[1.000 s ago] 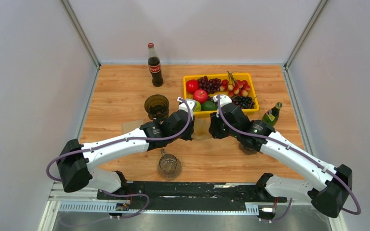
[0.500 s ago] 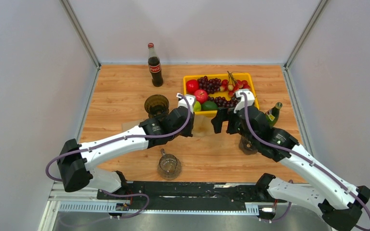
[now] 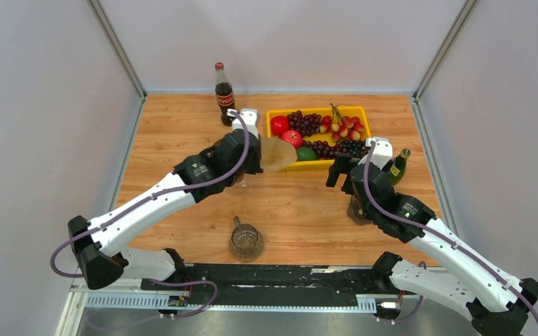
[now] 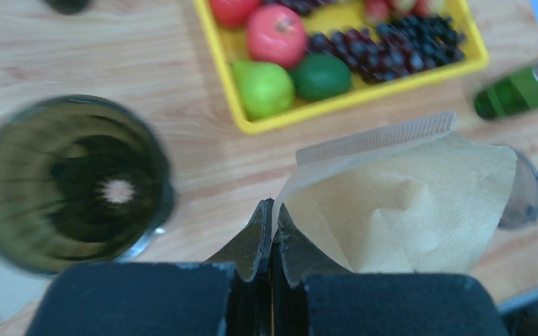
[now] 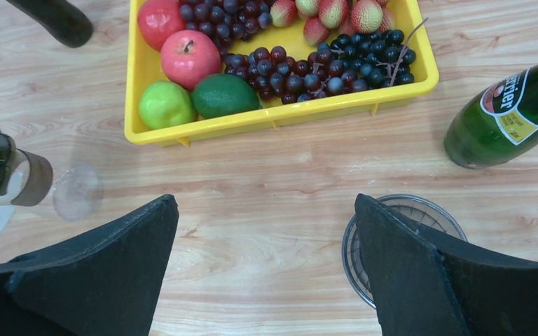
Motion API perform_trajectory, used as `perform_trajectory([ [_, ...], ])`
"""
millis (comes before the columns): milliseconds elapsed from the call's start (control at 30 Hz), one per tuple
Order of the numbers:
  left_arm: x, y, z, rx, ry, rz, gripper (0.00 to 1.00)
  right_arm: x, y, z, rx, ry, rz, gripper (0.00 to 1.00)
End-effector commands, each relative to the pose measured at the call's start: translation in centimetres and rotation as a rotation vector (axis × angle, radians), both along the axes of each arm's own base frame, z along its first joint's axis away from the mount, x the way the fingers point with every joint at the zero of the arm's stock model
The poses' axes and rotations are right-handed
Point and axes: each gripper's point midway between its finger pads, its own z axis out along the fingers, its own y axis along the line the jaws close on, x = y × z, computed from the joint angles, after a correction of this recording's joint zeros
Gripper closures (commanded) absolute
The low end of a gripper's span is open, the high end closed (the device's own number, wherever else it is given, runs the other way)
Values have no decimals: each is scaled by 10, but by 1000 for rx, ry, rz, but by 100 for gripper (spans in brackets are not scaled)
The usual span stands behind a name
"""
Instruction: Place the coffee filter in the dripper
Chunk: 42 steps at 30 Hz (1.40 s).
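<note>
Left wrist view showed the left gripper [image 4: 272, 213] clamping the filter [image 4: 406, 203] by a corner, its cone free for the dripper [image 4: 70, 182]; the right gripper [image 5: 265, 210] gaped empty.

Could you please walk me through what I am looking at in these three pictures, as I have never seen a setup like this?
These are two white robot arms bolted at the near edge of a wooden table, each ending in a two-finger gripper. One picture looks down from a fixed camera above and behind the arms. The other two come from small cameras on each wrist, so you see that arm's own fingers.

The left gripper is shut on a brown paper coffee filter, and the dark glass dripper shows beside it in that wrist view. The right gripper is open and holds nothing.

On the table stand a cola bottle, a green bottle, a glass mug and a yellow tray of fruit.
</note>
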Motion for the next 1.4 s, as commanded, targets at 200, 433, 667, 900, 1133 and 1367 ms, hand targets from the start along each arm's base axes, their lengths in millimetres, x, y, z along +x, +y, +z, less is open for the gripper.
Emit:
perform_trajectory([
  [200,21,119,28,-12,-23,329,98,7,5,-10,-17,22,-10,0],
  [433,29,146,17,-74,12,382,95,7,5,-11,-20,24,-10,0],
  [667,34,147,0,-59,66,389,91,7,6,-12,-23,28,-3,0],
  [900,36,145,-7,-55,88,383,75,6,7,-12,-21,29,6,0],
  [1133,34,150,-4,-49,80,398,52,6,7,-11,-22,27,7,0],
  [1367,31,163,28,-66,5,440,34,6,7,-11,-23,28,9,0],
])
